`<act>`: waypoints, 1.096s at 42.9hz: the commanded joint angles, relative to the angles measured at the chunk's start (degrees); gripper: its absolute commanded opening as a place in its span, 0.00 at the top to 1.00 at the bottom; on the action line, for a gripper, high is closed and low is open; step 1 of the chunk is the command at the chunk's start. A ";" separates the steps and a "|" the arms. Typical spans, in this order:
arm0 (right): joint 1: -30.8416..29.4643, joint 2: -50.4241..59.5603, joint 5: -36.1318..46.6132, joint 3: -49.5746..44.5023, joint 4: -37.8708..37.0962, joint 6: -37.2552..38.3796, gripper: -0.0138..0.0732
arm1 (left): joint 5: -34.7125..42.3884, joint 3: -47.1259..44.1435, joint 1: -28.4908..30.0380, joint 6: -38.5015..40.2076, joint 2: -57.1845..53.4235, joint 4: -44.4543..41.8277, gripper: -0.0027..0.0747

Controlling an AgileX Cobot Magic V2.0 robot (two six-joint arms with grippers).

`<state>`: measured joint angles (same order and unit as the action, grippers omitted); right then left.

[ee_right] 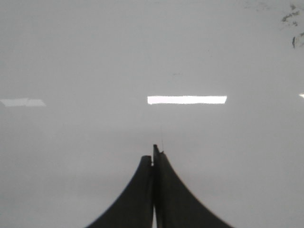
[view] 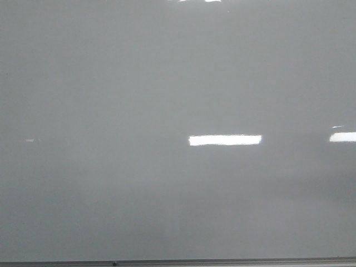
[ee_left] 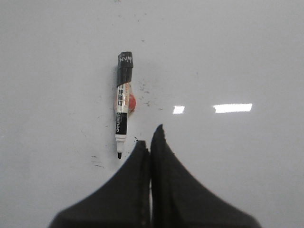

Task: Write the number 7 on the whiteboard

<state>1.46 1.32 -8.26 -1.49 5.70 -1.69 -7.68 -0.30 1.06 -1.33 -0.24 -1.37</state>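
The whiteboard (view: pixel 167 83) fills the front view, pale grey and glossy, with a thin frame strip (view: pixel 222 261) along its lower edge. No number 7 shows on it in any view. In the left wrist view a black-and-white marker (ee_left: pixel 123 107) lies on the board (ee_left: pixel 228 52), uncapped, its tip towards my fingers, with a small red thing (ee_left: pixel 133 101) beside its barrel. My left gripper (ee_left: pixel 150 140) is shut and empty, just beside the marker's tip. My right gripper (ee_right: pixel 154 153) is shut and empty over bare board (ee_right: pixel 95 57). Neither gripper shows in the front view.
Bright rectangular light reflections lie on the board (view: pixel 225 140), (ee_left: pixel 232 108), (ee_right: pixel 186 99). Small black ink specks sit near the marker (ee_left: pixel 97 164) and at one corner of the right wrist view (ee_right: pixel 290 16).
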 commanded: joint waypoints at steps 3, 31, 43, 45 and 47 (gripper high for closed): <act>0.04 0.33 9.08 0.81 -0.06 -0.01 0.92 | 11.55 -0.08 0.10 0.55 -0.80 0.27 0.99; 0.04 -21.51 -13.93 29.88 0.92 5.01 0.91 | -8.53 27.16 0.10 0.55 21.63 0.32 0.99; 0.04 -23.00 -13.98 29.88 0.92 4.96 0.66 | -9.15 27.16 0.10 0.55 23.34 0.72 0.85; 0.04 -23.00 -13.98 29.88 0.92 4.96 0.55 | -9.15 27.16 0.10 0.55 23.34 0.72 0.72; 0.04 -23.00 -13.98 29.88 0.92 4.96 0.44 | -9.48 27.16 0.10 0.55 23.34 0.72 0.56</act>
<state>1.46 -20.79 -26.37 26.48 6.34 3.25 -20.93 24.76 1.06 -1.33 22.32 -0.93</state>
